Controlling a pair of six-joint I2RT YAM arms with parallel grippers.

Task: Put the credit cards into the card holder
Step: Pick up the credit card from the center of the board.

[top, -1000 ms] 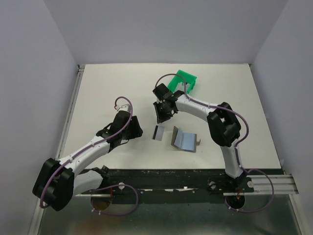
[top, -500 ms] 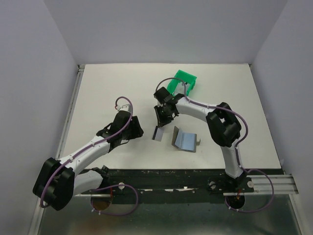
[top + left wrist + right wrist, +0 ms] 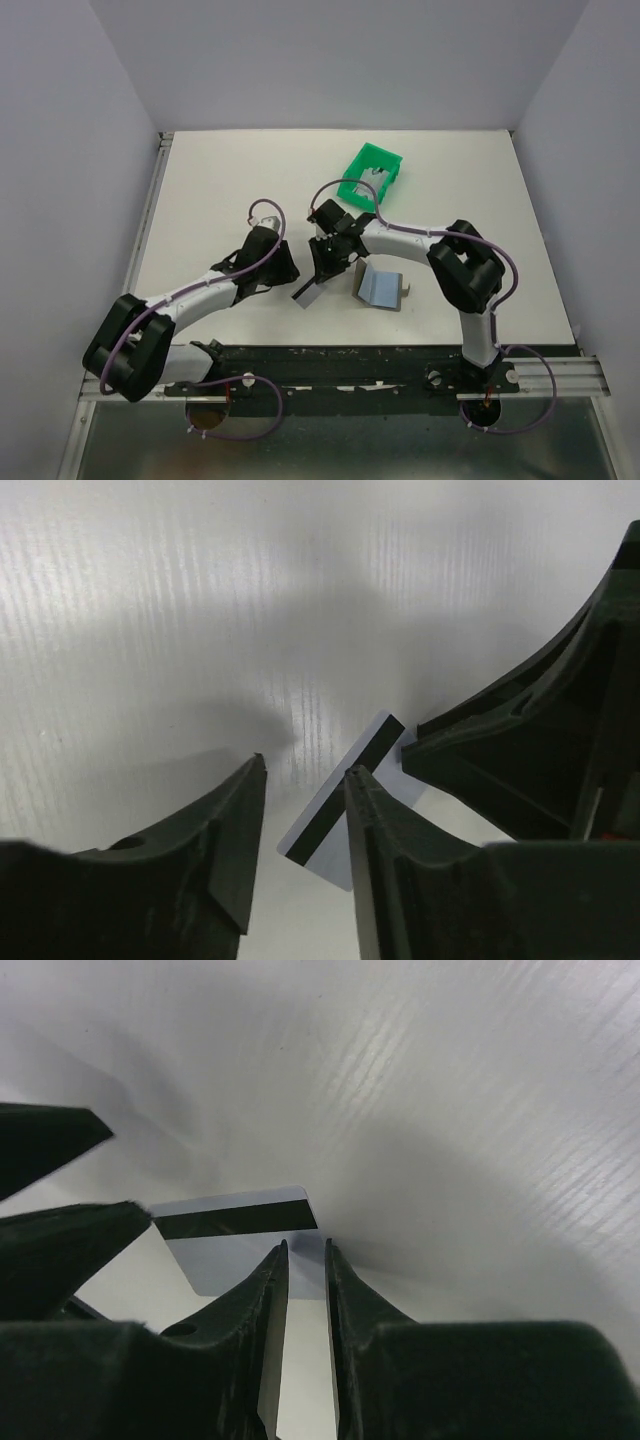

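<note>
While the top view is taking in the whole table (image 3: 220, 190), the spot where the two arms are meeting is proving hard to read. The credit card (image 3: 235, 1248) is appearing there as a small pale grey tilted shape with a dark stripe, and it cannot be told whether it is lying flat or tipping up on one edge. From the left wrist, one finger of the left gripper (image 3: 303, 768) is covering part of the card, so only its dark stripe and a pale corner are showing. This gripper's jaws are standing apart, with that corner showing in the gap between them. From the right wrist, the right gripper (image 3: 305, 1247) is holding its fingertips at the card's near edge with only a narrow slot between them. The pale strip in that slot could be card or table, so it cannot be told whether this gripper is pinching the card. The card's left corner is appearing to touch a dark finger of the other arm. Three things are counting as in view besides the two arms. One credit card is lying on the table between the two grippers. One card holder (image 3: 380, 288) is lying open just right of the right gripper and apart from the card, its light blue-grey inside facing up. One green bin (image 3: 370, 175) is sitting toward the far side, its contents being too small to make out.
</note>
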